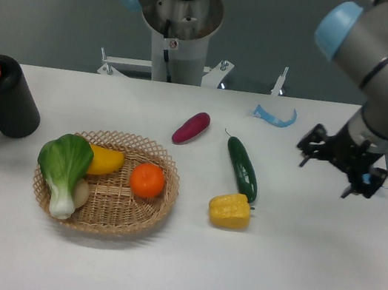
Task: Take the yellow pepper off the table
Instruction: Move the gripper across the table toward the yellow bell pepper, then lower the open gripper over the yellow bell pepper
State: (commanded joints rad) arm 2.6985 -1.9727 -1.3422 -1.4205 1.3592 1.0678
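Note:
The yellow pepper (230, 211) lies on the white table (285, 266), right of the basket and touching the lower end of a dark green cucumber (242, 168). My gripper (327, 176) hangs over the table's right side, well to the right of the pepper and a little farther back. Its dark fingers (307, 146) point down and stand apart, open, with nothing between them.
A wicker basket (106, 181) holds a bok choy (65, 164), an orange fruit (147, 180) and a smooth yellow vegetable (105, 160). A purple vegetable (191, 127) lies behind it. A black vase (6, 97) stands at far left, a blue strip (275, 117) at the back.

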